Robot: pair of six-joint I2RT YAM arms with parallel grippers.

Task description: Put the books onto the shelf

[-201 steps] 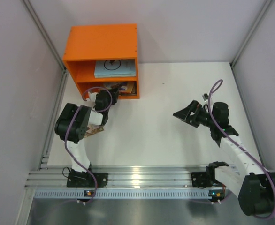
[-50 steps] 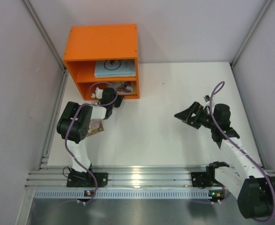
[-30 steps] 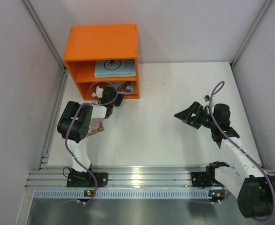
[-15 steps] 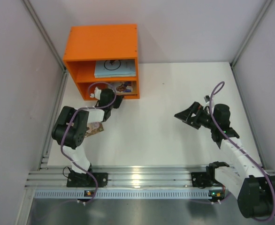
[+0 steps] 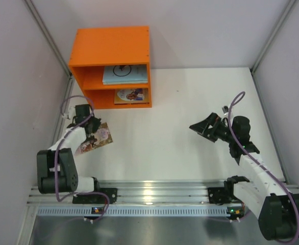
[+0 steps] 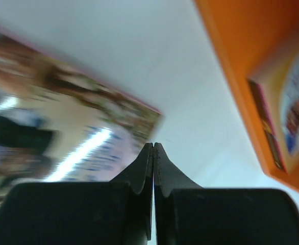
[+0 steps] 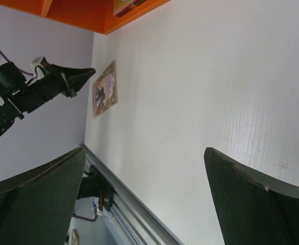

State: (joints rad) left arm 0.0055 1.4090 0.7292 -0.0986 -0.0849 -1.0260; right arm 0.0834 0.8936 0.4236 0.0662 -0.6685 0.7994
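Pickup of the 1 book left on the table

**Top view.** The left gripper hangs over the pinkish book, which lies flat on the table just beneath and beside its tips. The shelf stands beyond the tool. It holds pale blue books in the upper compartment and 1 illustrated book in the lower. The right gripper is well off to the side, spread wide and empty.

**Left wrist.** The 2 fingers are pressed together with nothing between them. The pinkish book has its corner just past the tips. The blur hides whether they touch the cover. The jaws probably need to part first. A thin flat cover gives no hold from above, so a low approach at that corner looks wisest. The lower compartment of the shelf lies ahead to the right.

**Right wrist.** The right gripper is spread fully and holds nothing. The pinkish book and the left gripper are far ahead of it. It is best kept clear.
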